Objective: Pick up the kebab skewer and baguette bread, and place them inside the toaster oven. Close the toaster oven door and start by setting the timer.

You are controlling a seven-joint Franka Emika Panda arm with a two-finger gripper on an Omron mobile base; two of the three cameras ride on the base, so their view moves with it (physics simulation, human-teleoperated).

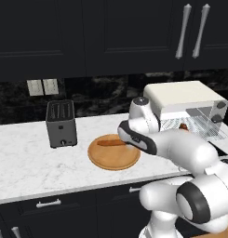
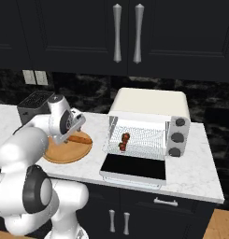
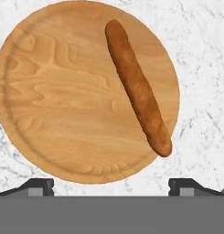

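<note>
Baguette bread (image 3: 138, 87) on round board (image 3: 54, 96), kebab skewer (image 2: 124, 141) inside toaster oven (image 2: 151, 112), slot toaster (image 1: 61, 123) left of board

Orange-brown baguette (image 3: 137, 87) on tan wood-grain board (image 3: 54, 100); white surface (image 1: 22, 158) w/ grey veining; cream toaster oven (image 2: 151, 105), dark red-brown kebab skewer (image 2: 124, 141); black slot toaster (image 1: 61, 123).
</note>
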